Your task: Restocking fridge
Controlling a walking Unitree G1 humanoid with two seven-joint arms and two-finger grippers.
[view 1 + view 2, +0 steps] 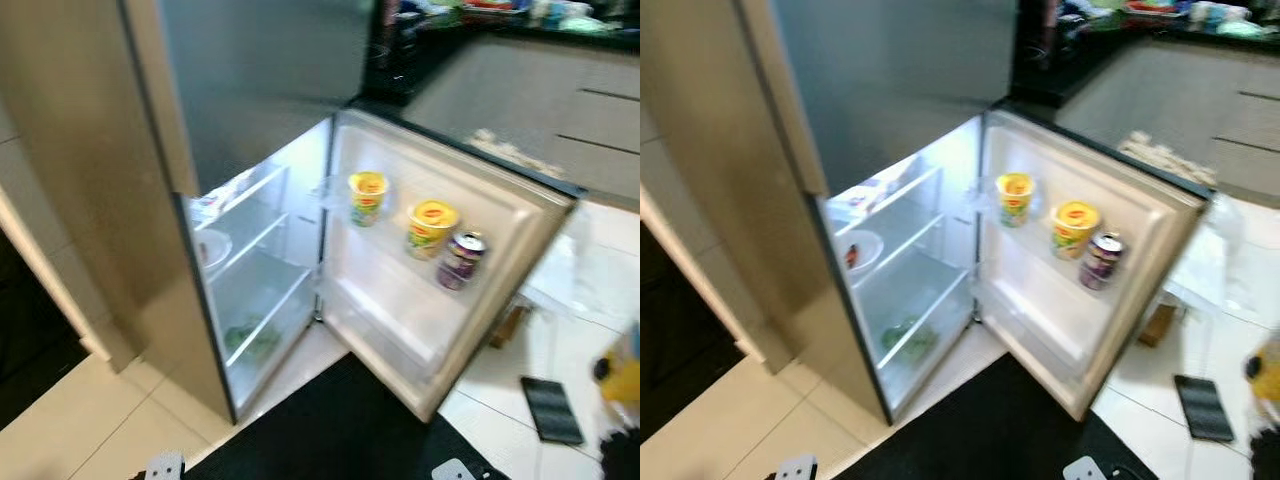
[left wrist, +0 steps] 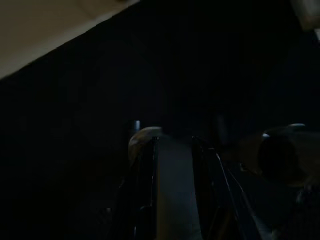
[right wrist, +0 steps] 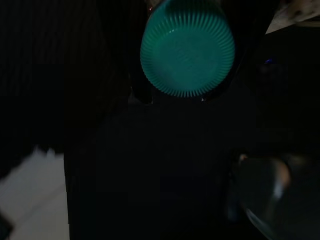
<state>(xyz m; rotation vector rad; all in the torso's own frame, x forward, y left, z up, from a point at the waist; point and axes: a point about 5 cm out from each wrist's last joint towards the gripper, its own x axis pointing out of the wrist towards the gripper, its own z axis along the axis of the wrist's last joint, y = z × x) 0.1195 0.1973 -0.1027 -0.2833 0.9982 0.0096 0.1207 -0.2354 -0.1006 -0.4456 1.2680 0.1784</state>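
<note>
Before me and below, the small fridge [image 1: 250,260] stands with its door [image 1: 440,270] swung wide to my right, its white interior lit. The door's upper shelf carries two yellow-lidded cups [image 1: 367,197] [image 1: 431,228] side by side and, just beside the second, a dark purple drink can [image 1: 460,260] leaning a little. Inside the cabinet, clear shelves divide the space; a white bowl [image 1: 858,250] sits on a middle shelf with something small and dark red in it, and leafy greens [image 1: 908,340] lie at the bottom. The top shelf holds some pale packets too blurred to name.

On the tiled floor to the right of the door lie a dark flat device [image 1: 551,409] and, at the picture's edge, a blurred yellow object [image 1: 622,375]. A black mat [image 1: 340,430] spreads in front of the fridge.

My right wrist view adds what the head views lack: a teal ribbed bottle cap [image 3: 187,52] seen end-on, sitting between the dark fingers of my right hand [image 3: 187,80], which grips the bottle just behind it. My left wrist view is very dark; my left hand [image 2: 172,165] shows two black fingers [image 2: 145,200] set narrowly apart with something flat and greyish between them, above the dark mat and a strip of pale floor.
</note>
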